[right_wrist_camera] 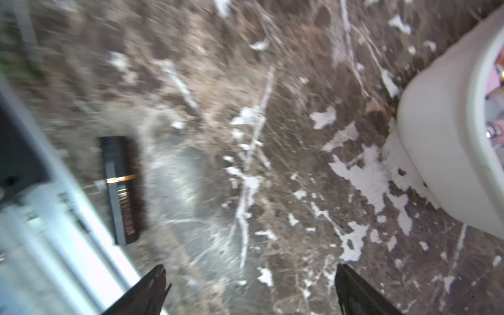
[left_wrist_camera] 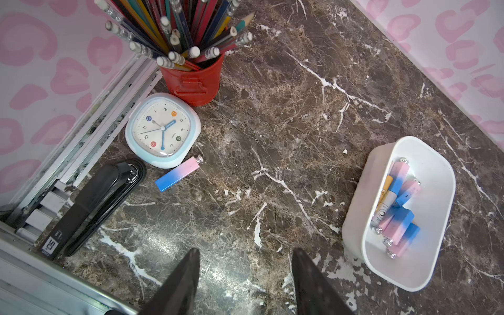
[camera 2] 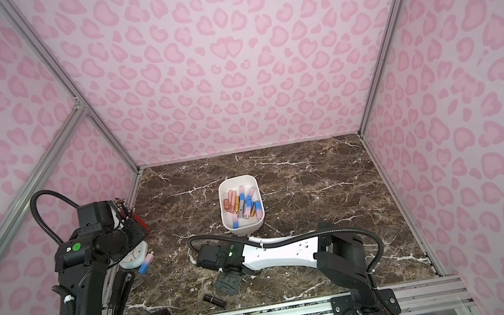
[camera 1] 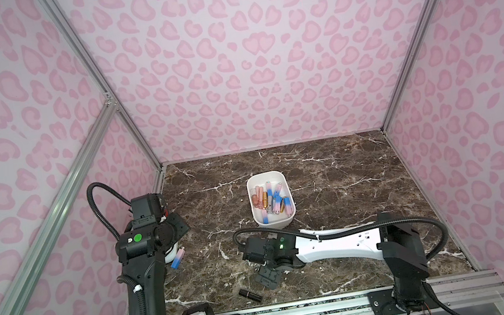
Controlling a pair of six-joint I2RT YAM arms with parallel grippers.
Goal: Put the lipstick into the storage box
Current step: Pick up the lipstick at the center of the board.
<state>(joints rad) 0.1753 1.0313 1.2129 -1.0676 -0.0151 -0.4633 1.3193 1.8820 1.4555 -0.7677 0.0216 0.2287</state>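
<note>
Closest to the front rail lies a black lipstick tube w/ a gold band (camera 1: 250,295), flat on its side on the brown marble-look tabletop (camera 1: 333,187), so it can be pinched across the barrel. Just behind it the right gripper (camera 1: 270,277) hangs low, jaws spread wide & empty. In the right wrist view the tube (right_wrist_camera: 120,188) sits off to one side of the fingertips, not btwn them, so this is prob an approach: the gripper needs to shift over the tube before closing. Further back on the left, the left gripper (left_wrist_camera: 245,252) is held high, jaws partly apart w/ nothing in them. A pink-to-blue lipstick tube (left_wrist_camera: 178,173) lies clear of its fingertips, just beside a white square clock (left_wrist_camera: 163,131) and near a black stapler (left_wrist_camera: 95,201) & red pencil cup (left_wrist_camera: 193,81). Farthest, mid-table, the white rounded plastic storage box (camera 1: 270,224) already holds several tubes; both loose tubes lie well apart from it.
</note>
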